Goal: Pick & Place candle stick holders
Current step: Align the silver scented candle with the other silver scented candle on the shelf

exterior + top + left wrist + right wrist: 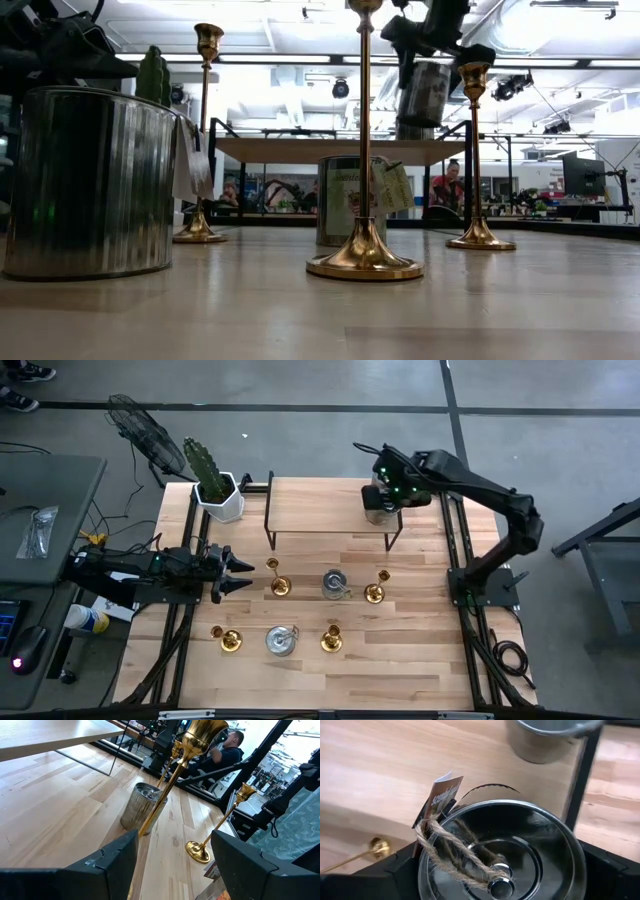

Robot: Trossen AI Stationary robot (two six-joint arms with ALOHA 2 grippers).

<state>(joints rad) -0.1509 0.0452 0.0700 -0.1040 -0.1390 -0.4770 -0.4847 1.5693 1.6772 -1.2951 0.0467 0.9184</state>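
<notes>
My right gripper (383,500) is shut on a silver cup (500,850) with a twine loop and a paper tag, above the raised wooden shelf (330,505). A second silver cup (545,737) stands on the shelf just beyond it. My left gripper (243,574) is open at the table's left and points at a gold candlestick (278,582) just short of it. That candlestick's stem (175,775) shows between the fingers. Three more gold candlesticks (375,590), (228,640), (332,638) and two silver cups (335,584), (281,640) stand on their bases on the table. My right gripper holds the silver cup by two opposite sides of its outer wall near the rim (427,870), between its two fingers. The fingers point down from above. The cup stays upright, its mouth up, and hangs clear above the shelf, as the low view (425,92) shows.
A white hexagonal pot with a cactus (220,495) stands at the table's far left corner, with a black fan (150,435) behind it. The shelf stands on black wire legs (268,520). People show in the room beyond the table (450,185).
</notes>
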